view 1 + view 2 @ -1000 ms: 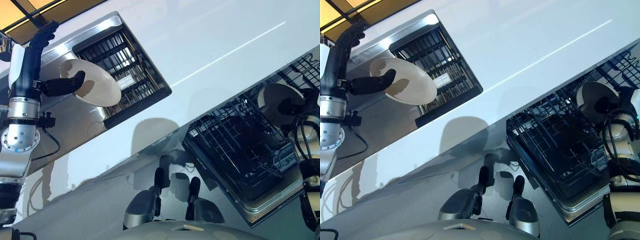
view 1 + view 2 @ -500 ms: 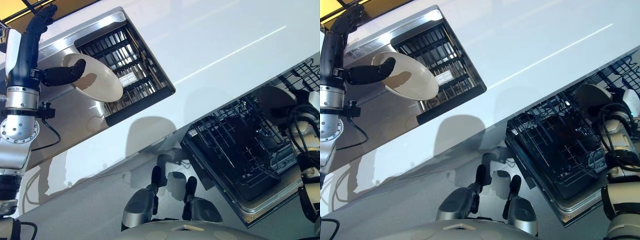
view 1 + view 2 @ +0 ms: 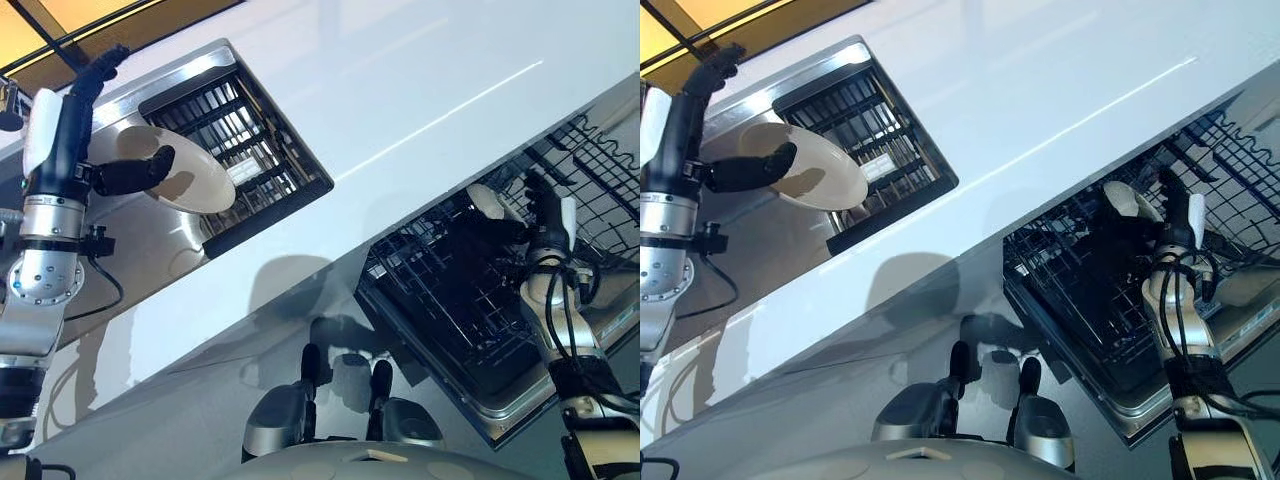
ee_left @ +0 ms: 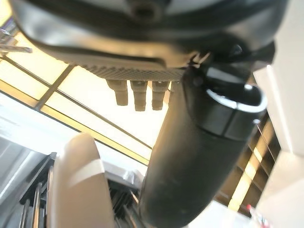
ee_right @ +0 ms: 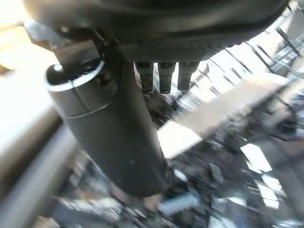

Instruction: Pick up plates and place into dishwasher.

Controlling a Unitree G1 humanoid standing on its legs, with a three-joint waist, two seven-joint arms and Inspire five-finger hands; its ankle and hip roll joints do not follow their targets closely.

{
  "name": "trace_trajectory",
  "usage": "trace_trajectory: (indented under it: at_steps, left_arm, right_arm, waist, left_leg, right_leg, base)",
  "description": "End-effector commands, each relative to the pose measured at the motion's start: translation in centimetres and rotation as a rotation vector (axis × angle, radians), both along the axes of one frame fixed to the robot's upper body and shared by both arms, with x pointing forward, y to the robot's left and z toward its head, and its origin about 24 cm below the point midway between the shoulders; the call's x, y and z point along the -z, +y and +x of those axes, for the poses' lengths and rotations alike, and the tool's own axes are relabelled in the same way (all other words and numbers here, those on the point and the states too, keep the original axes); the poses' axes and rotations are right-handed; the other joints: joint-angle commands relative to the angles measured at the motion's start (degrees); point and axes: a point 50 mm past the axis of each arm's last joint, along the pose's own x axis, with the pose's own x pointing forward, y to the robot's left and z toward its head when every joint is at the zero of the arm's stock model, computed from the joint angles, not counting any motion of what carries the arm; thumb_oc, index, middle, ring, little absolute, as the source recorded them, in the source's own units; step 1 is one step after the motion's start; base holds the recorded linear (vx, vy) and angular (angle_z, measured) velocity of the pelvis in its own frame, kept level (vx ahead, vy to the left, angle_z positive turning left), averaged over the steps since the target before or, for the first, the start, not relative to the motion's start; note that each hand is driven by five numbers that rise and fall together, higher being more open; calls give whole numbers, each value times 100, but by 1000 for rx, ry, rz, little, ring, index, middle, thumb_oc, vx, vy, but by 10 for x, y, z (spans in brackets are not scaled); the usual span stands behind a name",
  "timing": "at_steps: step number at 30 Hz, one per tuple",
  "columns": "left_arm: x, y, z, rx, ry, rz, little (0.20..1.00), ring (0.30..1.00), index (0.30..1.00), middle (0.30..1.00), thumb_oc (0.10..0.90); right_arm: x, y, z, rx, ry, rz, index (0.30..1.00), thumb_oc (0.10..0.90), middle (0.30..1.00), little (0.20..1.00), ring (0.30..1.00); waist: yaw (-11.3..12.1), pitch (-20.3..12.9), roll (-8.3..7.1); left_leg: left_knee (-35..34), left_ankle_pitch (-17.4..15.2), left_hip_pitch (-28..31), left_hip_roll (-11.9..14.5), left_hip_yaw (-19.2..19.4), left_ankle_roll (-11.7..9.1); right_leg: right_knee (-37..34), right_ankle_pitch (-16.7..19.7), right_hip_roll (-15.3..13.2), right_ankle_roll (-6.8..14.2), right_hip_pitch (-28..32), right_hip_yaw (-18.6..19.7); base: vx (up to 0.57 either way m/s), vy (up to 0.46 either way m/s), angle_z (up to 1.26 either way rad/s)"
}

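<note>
Left eye view showed the left robot hand (image 3: 125, 176) open, its thumb over one pale plate (image 3: 185, 180), resting at the edge of a dark rack (image 3: 250, 140) set in a steel-rimmed opening of the white surface (image 3: 400, 90). The right robot hand (image 3: 540, 215) was open beside a second plate (image 3: 490, 200), tilted on edge, among the wires of the black dishwasher rack (image 3: 450, 300). Two plates in all, two racks. Left wrist view added the first plate's rim (image 4: 83, 185) close beside the thumb (image 4: 190, 161) and a lit, gridded yellow panel beyond.
</note>
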Motion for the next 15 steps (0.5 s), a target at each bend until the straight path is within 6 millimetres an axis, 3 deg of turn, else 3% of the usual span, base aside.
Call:
trace_trajectory:
  at_steps: [1, 8, 15]
  left_arm:
    - [-32, 16, -18, -66, -210, 30, 900, 900, 900, 900, 800]
    - [-38, 37, -19, -222, -160, 147, 900, 900, 900, 900, 800]
    - [-44, 57, -25, -389, -70, 457, 900, 900, 900, 900, 800]
  right_arm:
    - [-55, -4, -9, -12, -337, -58, 900, 800, 900, 900, 900]
    - [-60, -2, -18, -33, -376, -93, 900, 800, 900, 900, 900]
    - [-61, 2, -22, -100, -393, -22, 900, 800, 900, 900, 900]
  waist:
    - [-200, -1029, -72]
    - [-303, -1280, -77]
    - [-343, -1448, -57]
  left_leg:
    - [62, -715, 201, -182, 336, 6]
    - [18, -774, 292, -236, 473, 22]
    - [10, -867, 399, -292, 571, 92]
  right_leg:
    - [657, -728, 359, -29, -136, 56]
    - [413, -604, 326, 83, -17, 111]
    - [357, -572, 292, 163, 56, 180]
  base:
    - [-81, 95, -11]
    - [-84, 88, -11]
    - [-39, 76, -11]
